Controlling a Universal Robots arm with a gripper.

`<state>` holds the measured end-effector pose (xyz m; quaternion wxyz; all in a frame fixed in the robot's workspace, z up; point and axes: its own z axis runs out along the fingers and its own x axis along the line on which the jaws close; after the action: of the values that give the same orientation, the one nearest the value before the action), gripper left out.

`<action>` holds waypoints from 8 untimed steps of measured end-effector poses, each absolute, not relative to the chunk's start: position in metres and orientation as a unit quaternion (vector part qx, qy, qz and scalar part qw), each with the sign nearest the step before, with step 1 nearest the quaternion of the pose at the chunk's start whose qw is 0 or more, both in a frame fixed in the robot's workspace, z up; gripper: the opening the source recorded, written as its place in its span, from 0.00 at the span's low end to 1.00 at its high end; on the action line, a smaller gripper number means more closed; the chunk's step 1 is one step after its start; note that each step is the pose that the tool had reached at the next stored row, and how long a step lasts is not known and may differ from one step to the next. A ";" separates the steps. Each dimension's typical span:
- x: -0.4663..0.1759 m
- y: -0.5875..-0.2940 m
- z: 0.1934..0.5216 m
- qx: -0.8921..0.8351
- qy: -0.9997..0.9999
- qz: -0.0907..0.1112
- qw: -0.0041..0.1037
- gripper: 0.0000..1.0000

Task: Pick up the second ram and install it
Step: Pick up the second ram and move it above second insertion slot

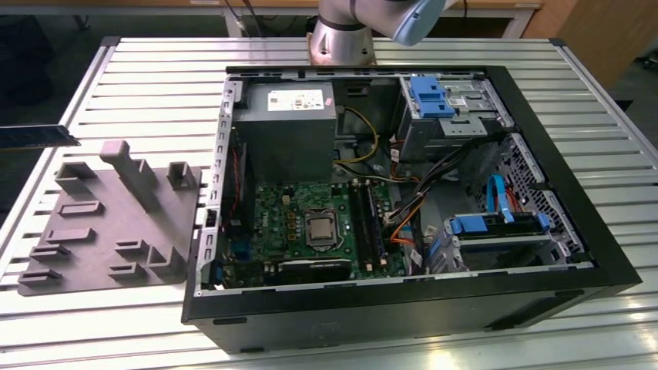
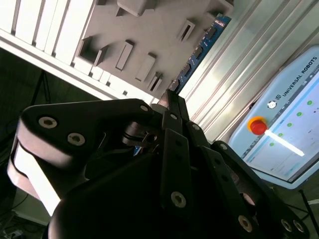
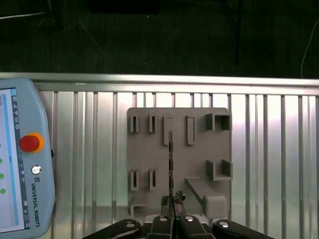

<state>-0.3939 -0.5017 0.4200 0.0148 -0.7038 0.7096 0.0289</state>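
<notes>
Above the table-edge tray [image 3: 197, 149] our gripper [image 3: 172, 203] clamps the second ram [image 3: 171, 164], seemingly picked; seating needs exact slot [image 1: 367, 223] alignment.

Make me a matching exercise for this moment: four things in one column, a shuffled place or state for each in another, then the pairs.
1 second ram
2 grey tray
3 teach pendant
4 computer case

A open, its insides showing
B bears a red button
C gripped in the pincer
D beside the case, on the exterior view's left

Pairs: 1-C, 2-D, 3-B, 4-A
</notes>
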 end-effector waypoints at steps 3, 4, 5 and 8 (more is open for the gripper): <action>-0.392 -0.502 0.420 -0.704 0.710 0.029 0.015 0.11; -0.391 -0.502 0.420 -0.704 0.710 0.029 0.015 0.11; -0.391 -0.502 0.420 -0.704 0.710 0.029 0.015 0.11; -0.388 -0.502 0.420 -0.704 0.710 0.029 0.015 0.11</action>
<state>-0.3884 -0.5017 0.4200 0.0147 -0.7039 0.7096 0.0289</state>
